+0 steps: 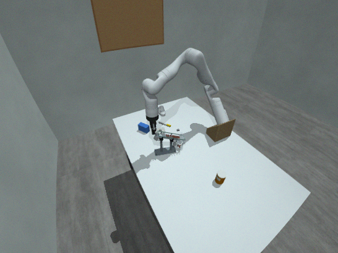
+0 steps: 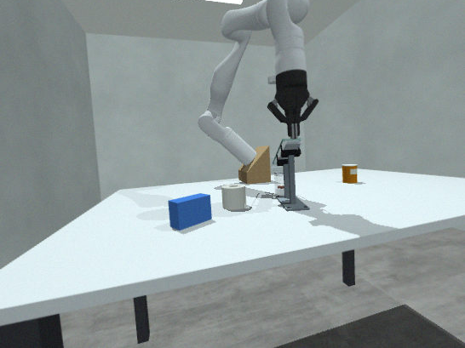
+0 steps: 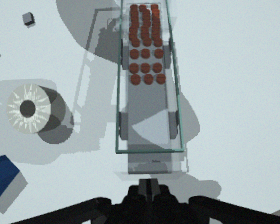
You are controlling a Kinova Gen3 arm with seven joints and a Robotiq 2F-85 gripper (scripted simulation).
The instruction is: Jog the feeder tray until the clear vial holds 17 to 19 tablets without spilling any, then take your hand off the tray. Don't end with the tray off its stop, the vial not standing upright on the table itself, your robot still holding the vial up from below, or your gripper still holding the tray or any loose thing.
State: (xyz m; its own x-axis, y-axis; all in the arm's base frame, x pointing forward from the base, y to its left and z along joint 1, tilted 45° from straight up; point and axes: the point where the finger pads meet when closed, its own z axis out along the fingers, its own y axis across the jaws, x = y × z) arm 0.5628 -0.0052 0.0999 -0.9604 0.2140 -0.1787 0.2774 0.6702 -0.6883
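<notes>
White table — grey walls, corkboard, wood-grain floor.

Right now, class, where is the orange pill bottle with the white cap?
In the top view, the orange pill bottle with the white cap stands alone on the white table, well toward the camera from the tan wedge block and the grey feeder stand.

From your top view, the clear vial is too small to resolve. In your wrist view, the blue box is cut by the left edge.
</notes>
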